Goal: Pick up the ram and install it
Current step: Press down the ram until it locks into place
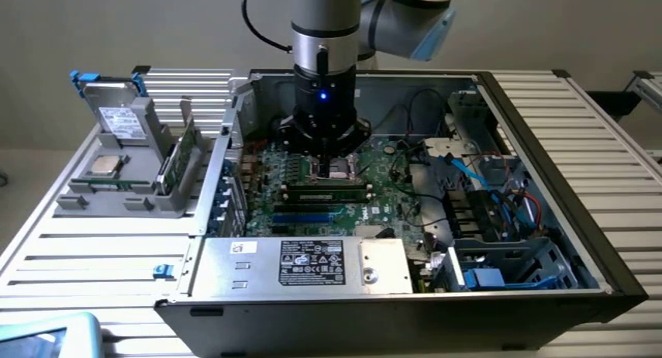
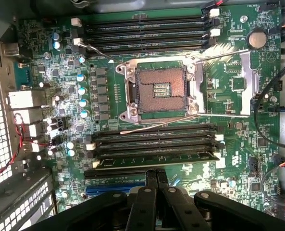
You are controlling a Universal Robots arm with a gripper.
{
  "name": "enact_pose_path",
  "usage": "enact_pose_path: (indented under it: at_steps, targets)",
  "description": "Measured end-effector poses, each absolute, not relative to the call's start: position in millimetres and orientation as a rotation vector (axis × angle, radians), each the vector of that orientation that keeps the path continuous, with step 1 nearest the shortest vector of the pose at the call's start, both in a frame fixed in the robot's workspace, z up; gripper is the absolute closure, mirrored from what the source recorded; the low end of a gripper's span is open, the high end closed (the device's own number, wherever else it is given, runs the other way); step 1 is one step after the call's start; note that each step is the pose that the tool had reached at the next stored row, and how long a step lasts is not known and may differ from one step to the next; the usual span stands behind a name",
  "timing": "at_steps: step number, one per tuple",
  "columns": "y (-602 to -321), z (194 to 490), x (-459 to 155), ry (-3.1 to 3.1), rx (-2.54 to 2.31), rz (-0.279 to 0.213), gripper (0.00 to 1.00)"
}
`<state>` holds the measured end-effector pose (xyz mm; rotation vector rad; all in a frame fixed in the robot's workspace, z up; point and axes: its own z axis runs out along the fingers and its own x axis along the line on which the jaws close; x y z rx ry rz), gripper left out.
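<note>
The ram (image 1: 329, 192) is a long green stick with dark chips, standing in one of the black memory slots on the motherboard (image 1: 385, 207) inside the open computer case. In the wrist view the ram (image 2: 156, 158) lies in the slot nearest my fingertips. My gripper (image 1: 333, 169) hangs just above the board, between the processor socket (image 2: 161, 91) and the ram. Its fingers (image 2: 151, 179) are pressed together and hold nothing. My gripper (image 2: 155, 175) is a little short of the stick, not touching it as far as I can tell.
A grey holder (image 1: 119, 195) outside the case, on the exterior view's left, carries a grey drive (image 1: 124, 119), a square silver processor chip (image 1: 104, 166) and another green board (image 1: 178, 160). A power supply box (image 1: 300, 263) and cables (image 1: 486, 187) crowd the case.
</note>
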<state>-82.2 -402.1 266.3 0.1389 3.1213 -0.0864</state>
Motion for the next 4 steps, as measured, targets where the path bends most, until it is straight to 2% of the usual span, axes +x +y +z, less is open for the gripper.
enact_pose_path:
  at_steps: [4]
  targets:
    - [-402.1,266.4,-82.2,3.121,0.139,-0.087,0.89]
